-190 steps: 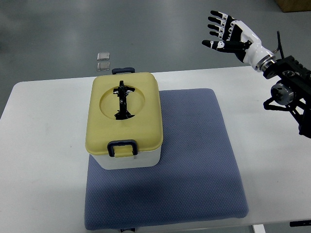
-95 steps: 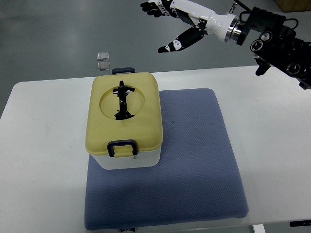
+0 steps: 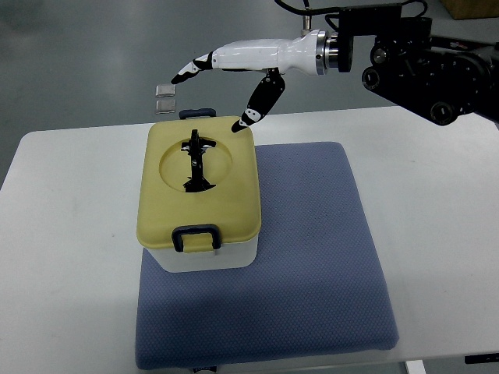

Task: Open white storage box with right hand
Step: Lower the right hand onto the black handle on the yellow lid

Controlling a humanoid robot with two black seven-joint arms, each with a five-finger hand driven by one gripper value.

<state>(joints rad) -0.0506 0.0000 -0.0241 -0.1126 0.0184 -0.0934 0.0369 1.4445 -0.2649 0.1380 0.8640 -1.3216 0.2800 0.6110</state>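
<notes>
Fingers [image 3: 191, 68] of the right hand [image 3: 234, 58] are spread and hold nothing, thumb tip at the far right corner of the box [image 3: 199, 195] (yellow lid shut), which sits on a blue mat [image 3: 312, 257] on the tabletop [image 3: 70, 234].

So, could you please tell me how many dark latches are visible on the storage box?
2: the front latch on the lid's near edge, and the rear latch at the far edge. Side ones could be hidden.
</notes>
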